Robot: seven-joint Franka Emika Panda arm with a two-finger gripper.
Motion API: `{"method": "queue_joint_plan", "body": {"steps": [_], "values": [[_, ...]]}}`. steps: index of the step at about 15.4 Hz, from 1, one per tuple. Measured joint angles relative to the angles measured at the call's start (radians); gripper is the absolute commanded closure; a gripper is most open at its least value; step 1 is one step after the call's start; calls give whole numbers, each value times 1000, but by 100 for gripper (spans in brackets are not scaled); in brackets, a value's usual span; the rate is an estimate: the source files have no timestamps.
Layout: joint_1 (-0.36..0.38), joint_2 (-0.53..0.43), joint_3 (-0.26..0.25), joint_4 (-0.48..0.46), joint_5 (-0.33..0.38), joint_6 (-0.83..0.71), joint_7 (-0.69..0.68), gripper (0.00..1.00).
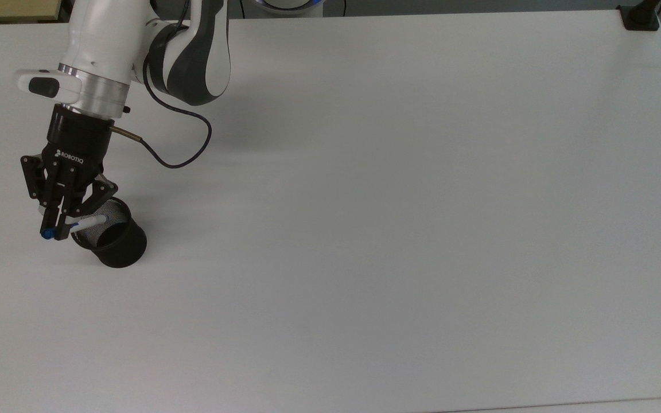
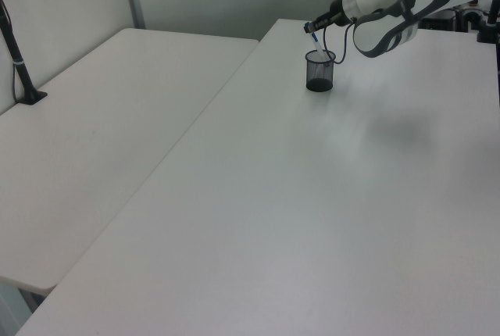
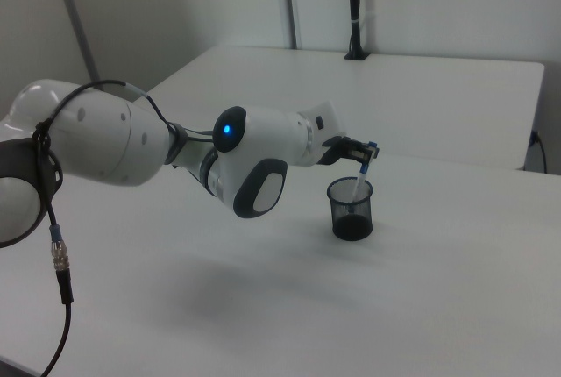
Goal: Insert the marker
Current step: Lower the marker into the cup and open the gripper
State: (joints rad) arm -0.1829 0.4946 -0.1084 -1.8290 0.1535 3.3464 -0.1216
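The black mesh cup (image 1: 117,245) stands upright near the top view's left edge; it also shows in the left view (image 2: 319,72) and the right view (image 3: 352,210). My gripper (image 1: 57,228) hangs just off the cup's rim on the top view's left, shut on the marker (image 1: 90,221) near its blue upper end. The white barrel slants down past the rim, and its lower end is inside the cup. In the right view the marker (image 3: 361,178) leans in the cup under the gripper (image 3: 365,154). The left view shows the marker (image 2: 316,41) reaching into the cup's mouth, held by the gripper (image 2: 312,29).
The white table (image 1: 399,229) stretches wide to the top view's right of the cup. A black clamp base (image 1: 640,17) sits at its far right corner. A black cable (image 1: 184,143) loops off my wrist. A second table with a black post (image 2: 22,66) adjoins in the left view.
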Motion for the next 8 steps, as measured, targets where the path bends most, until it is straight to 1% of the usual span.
{"method": "queue_joint_plan", "body": {"steps": [5, 8], "values": [[7, -9, 5, -1, 0, 0, 1, 0], [11, -42, 6, -1, 1, -30, 16, 0]]}}
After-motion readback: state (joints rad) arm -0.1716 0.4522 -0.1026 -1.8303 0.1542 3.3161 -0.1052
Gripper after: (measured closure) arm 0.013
